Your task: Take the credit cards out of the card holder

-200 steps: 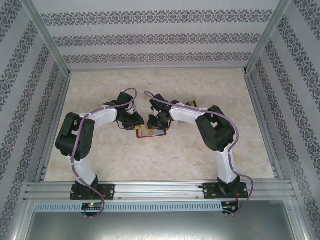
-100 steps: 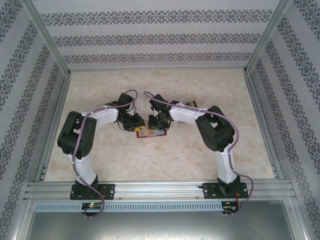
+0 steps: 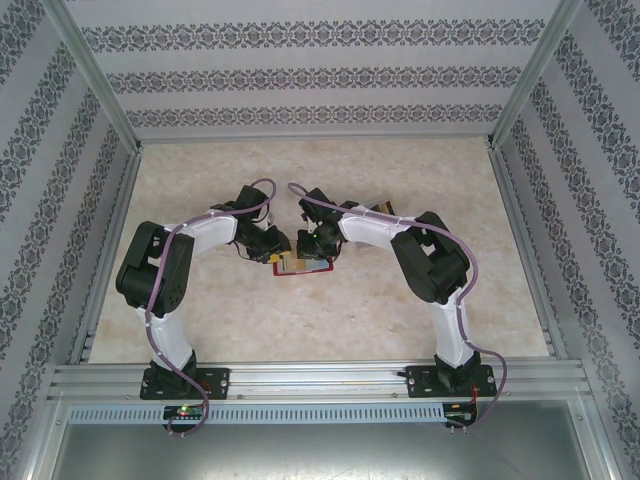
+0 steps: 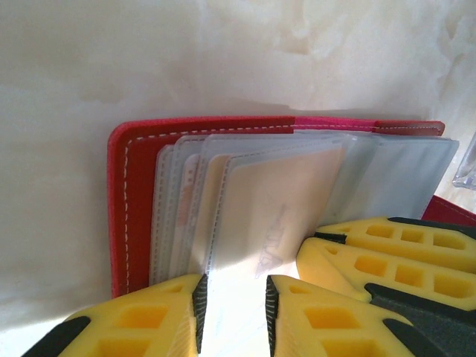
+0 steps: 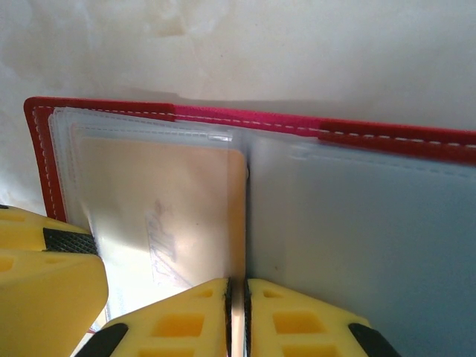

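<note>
Marble tabletop [image 3: 250,330], card holder [image 3: 308,266] still open.

A red card holder [image 5: 245,117] is seen lying open on the pale marbled bench [image 5: 245,44], which is shown toward 12 o'clock. Its stitched border is run along the 12 o'clock edge and down the 9 o'clock side. A tan card [image 5: 160,208] is kept inside a clear sleeve on the 9 o'clock half, and a grey-blue sleeve [image 5: 364,223] is spread toward 3 o'clock. At 6 o'clock the yellow right fingers [image 5: 312,323] are set at the fold, pressed almost together on a thin pale sheet edge. A left-arm finger [image 5: 44,286] is laid at 8 o'clock, beside the card's sleeve.
</note>
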